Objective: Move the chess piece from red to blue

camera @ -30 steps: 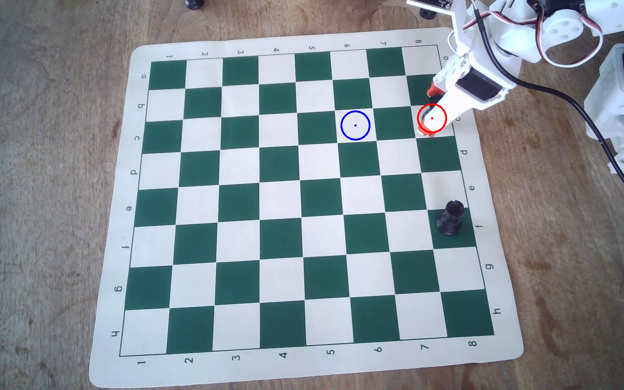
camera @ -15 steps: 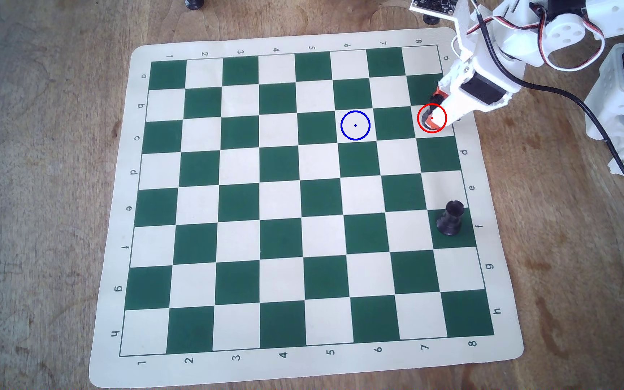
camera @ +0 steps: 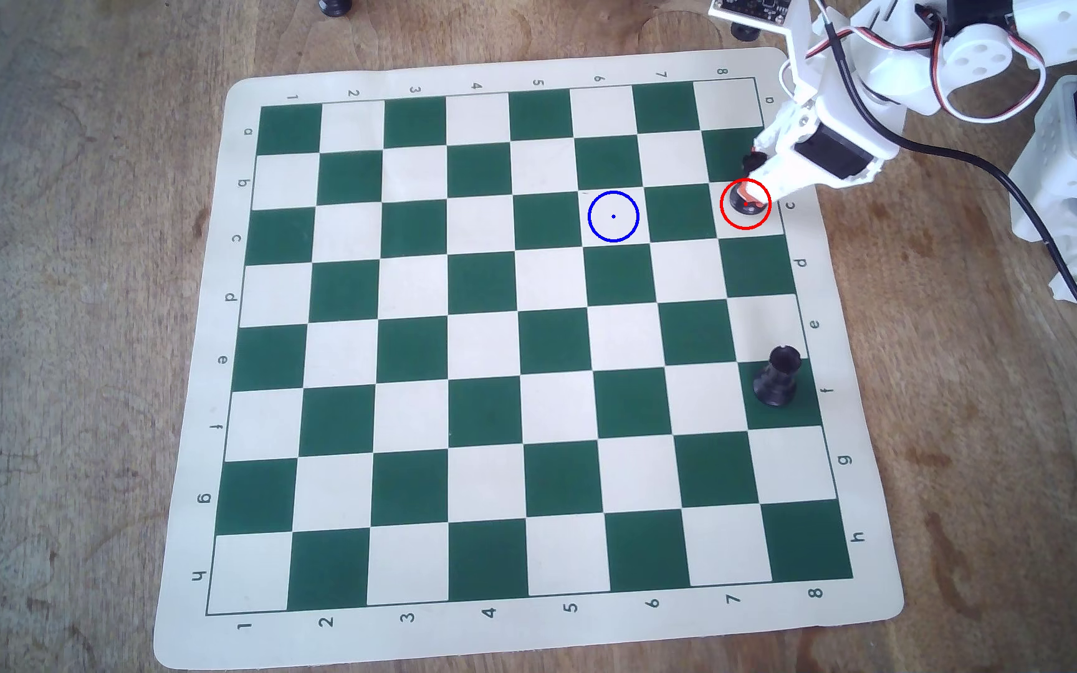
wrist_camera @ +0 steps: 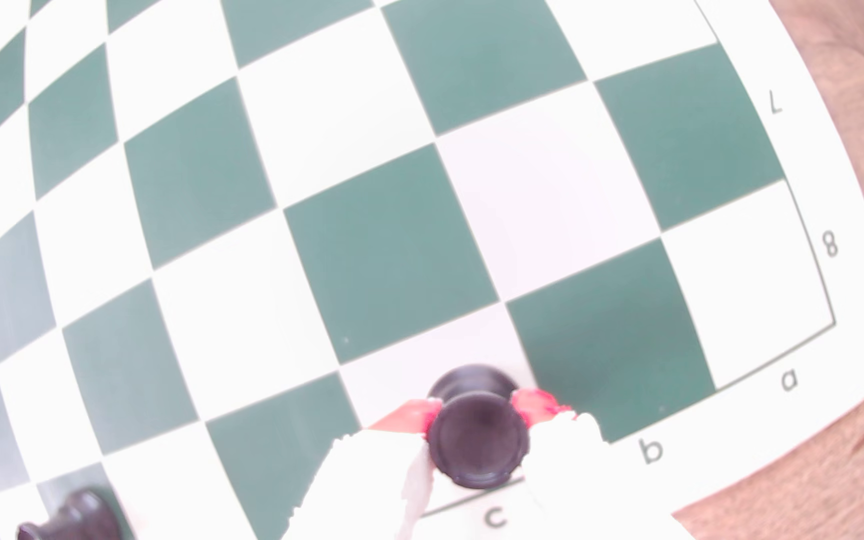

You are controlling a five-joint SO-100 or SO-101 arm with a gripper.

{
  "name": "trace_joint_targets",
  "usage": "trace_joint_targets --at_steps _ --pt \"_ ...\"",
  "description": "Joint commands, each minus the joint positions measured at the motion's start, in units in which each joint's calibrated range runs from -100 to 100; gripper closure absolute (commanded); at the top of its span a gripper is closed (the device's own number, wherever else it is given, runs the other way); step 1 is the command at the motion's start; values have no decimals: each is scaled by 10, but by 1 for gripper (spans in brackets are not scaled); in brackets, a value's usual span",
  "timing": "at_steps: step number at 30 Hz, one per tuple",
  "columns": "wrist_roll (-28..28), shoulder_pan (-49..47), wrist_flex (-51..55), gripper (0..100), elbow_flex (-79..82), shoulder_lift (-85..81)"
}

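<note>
**Rook gripped at the red circle, lift to come**

The hand (wrist_camera: 477, 415) is closed around the chess piece (wrist_camera: 476, 439), its red-tipped fingers (wrist_camera: 409, 415) pressing on either side below the crown in the wrist view. The piece stands on the light square marked by the red circle (camera: 724, 217), at the board's right edge in the overhead view. This looks like the grasp step, just completed. The next move calls for a straight lift, then a short carry leftward across one green square to the blue circle (camera: 589, 223), keeping the rook upright. The overhead view alone shows both circles and the second rook (camera: 779, 376) standing whole; the wrist view alone shows the finger contact, which the arm mostly hides from above.
</note>
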Motion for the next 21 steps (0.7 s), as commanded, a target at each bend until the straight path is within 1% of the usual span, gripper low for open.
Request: trace_joint_targets --at_steps 1,2,5,6,9,14,15,21 --pt "4 6 45 98 -36 -50" --pt "4 6 93 98 -70 -66" --pt "3 4 166 98 -136 -86" --pt "0 3 211 98 -189 -94" --pt "-1 2 262 98 -279 -94" --pt "-5 2 261 98 -394 -31" --pt "-7 -2 250 98 -428 8" --pt "-16 -45 208 98 -481 145"
